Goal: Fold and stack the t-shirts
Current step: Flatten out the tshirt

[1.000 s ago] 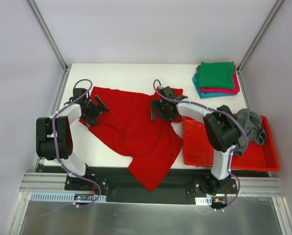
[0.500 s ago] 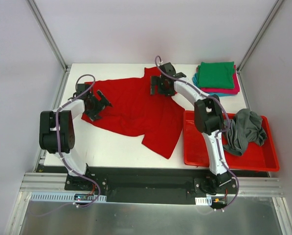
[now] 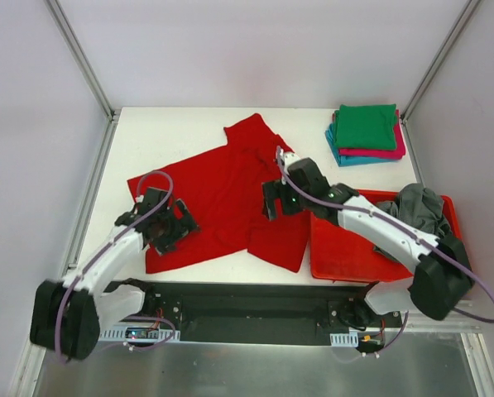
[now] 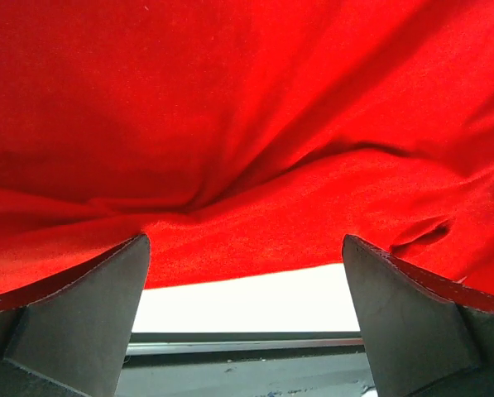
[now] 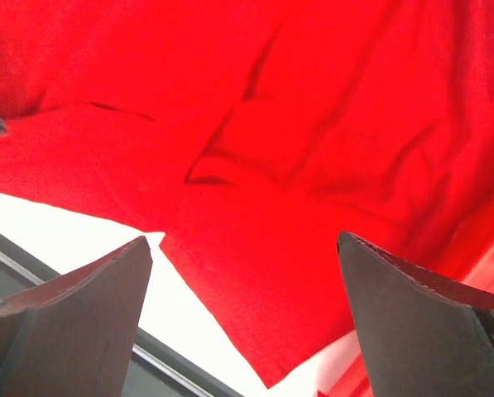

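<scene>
The bright red t-shirt (image 3: pixel 218 186) lies spread out, wrinkled, across the middle of the white table (image 3: pixel 164 132). My left gripper (image 3: pixel 178 227) is open and empty over the shirt's near left hem. In the left wrist view the red cloth (image 4: pixel 247 124) fills the top, and nothing is between the open gripper's (image 4: pixel 245 331) jaws. My right gripper (image 3: pixel 277 199) is open and empty over the shirt's right side. The right wrist view shows the shirt's corner (image 5: pixel 271 248) below the open gripper (image 5: pixel 242 331). Folded green, magenta and teal shirts form a stack (image 3: pixel 365 131) at the far right. A dark grey shirt (image 3: pixel 420 211) lies crumpled in the tray.
The red plastic tray (image 3: pixel 354 260) sits at the near right of the table, right beside the red shirt's edge. Metal frame posts rise at the table's far corners. The table's front edge (image 4: pixel 247 339) lies just beyond the shirt's hem.
The left gripper has moved toward the near side, and the right gripper has risen. The shirt, earlier partly over the front edge, now lies wholly on the table.
</scene>
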